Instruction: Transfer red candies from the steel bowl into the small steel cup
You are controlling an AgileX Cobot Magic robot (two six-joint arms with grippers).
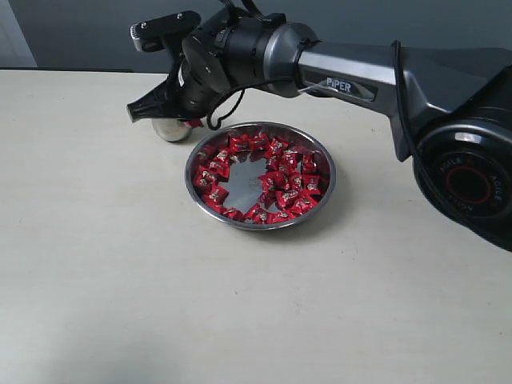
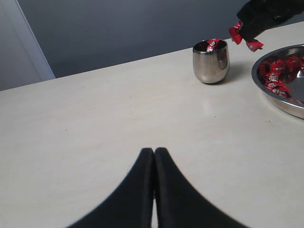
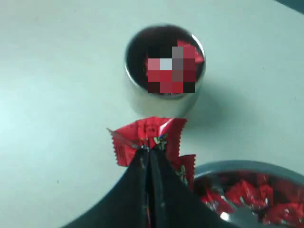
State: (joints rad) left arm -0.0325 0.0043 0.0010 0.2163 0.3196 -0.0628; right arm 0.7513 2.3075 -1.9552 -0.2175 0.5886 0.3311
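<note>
- Table [image 1: 120, 280], exterior view: red candies [image 1: 280, 180] ring the steel bowl [image 1: 240, 184] near its middle; the right gripper [image 1: 134, 112] reaches across above the small steel cup [image 1: 170, 130], which stands just beside the bowl's far rim, mostly hidden
- Left wrist view: the left gripper [image 2: 154, 154] has its fingers pressed together on nothing, high over bare table, well apart from the upright cup with wrapped candy inside
- Right wrist view: the right gripper pinches a red candy [image 3: 147, 133] by its wrapper, above the table between cup and bowl
</note>
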